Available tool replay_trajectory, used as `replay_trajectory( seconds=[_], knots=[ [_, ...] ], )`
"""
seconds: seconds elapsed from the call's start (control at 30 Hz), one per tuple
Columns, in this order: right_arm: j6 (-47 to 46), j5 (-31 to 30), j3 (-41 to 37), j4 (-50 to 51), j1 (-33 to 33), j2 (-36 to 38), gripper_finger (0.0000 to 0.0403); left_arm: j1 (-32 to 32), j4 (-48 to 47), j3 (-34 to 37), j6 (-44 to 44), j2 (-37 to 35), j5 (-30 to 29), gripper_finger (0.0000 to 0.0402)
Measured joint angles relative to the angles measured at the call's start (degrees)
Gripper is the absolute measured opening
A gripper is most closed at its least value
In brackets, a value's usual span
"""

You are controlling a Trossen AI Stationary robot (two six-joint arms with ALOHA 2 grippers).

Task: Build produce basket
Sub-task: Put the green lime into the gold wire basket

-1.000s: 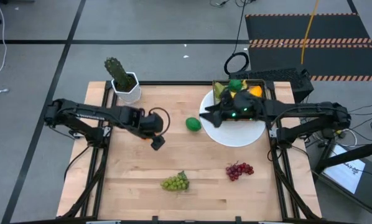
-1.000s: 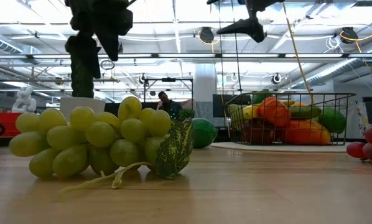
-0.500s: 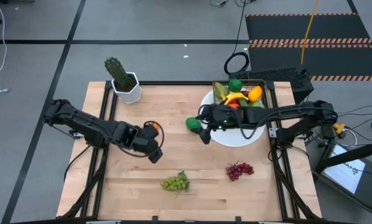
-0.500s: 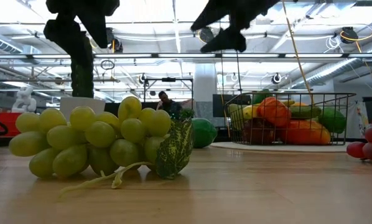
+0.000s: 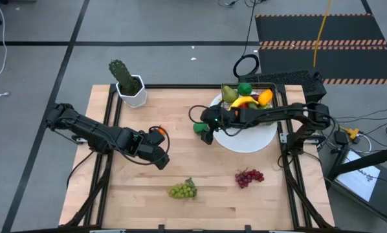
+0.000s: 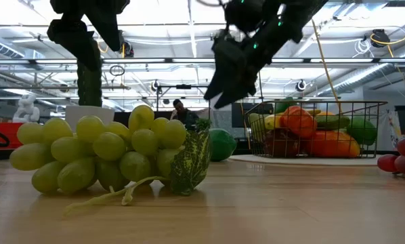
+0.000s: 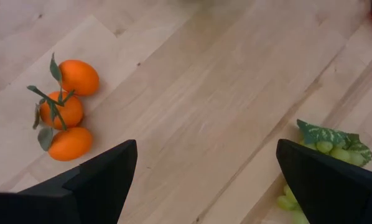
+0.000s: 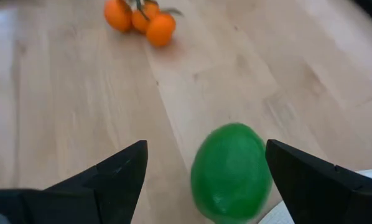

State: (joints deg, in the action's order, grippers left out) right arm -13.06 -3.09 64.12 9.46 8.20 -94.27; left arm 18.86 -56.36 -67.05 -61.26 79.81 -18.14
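The wire basket [image 5: 248, 97] stands on a white plate [image 5: 248, 141] at the far right, filled with produce: a banana, an orange and green fruits. A green lime [image 5: 198, 128] lies on the table just left of the plate. My right gripper [image 5: 207, 134] hangs open, slanting down beside and above the lime [image 8: 231, 171], touching nothing. A cluster of small oranges [image 7: 65, 112] lies left of the lime. My left gripper [image 5: 161, 160] hovers open over bare wood near the oranges. Green grapes [image 5: 182, 189] and purple grapes [image 5: 248, 176] lie toward the near edge.
A potted cactus [image 5: 125, 81] in a white pot stands at the far left corner. Bare wood lies between the two grape bunches and along the table's left side. In the low view the green grapes [image 6: 108, 159] fill the foreground.
My right gripper has come down from above the basket and moved toward the table's left, rolling its wrist, until it hangs by the lime. My left gripper swung toward the near edge, away from the oranges, then held still. Nothing on the table has moved.
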Motion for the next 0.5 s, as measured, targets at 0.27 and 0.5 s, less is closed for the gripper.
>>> replay_trajectory(
  seconds=[0.27, 0.5],
  knots=[
    [3.6, 3.2, 0.0, 0.1, 2.3, -4.6, 0.0366, -2.9, -0.1, 0.0, 3.1, 0.0, 0.0, 0.0383],
    [5.0, 3.0, 0.0, -0.3, 2.6, -7.9, 0.0395, -4.7, -0.2, 0.0, 6.3, 0.0, 0.1, 0.0383]
  ],
)
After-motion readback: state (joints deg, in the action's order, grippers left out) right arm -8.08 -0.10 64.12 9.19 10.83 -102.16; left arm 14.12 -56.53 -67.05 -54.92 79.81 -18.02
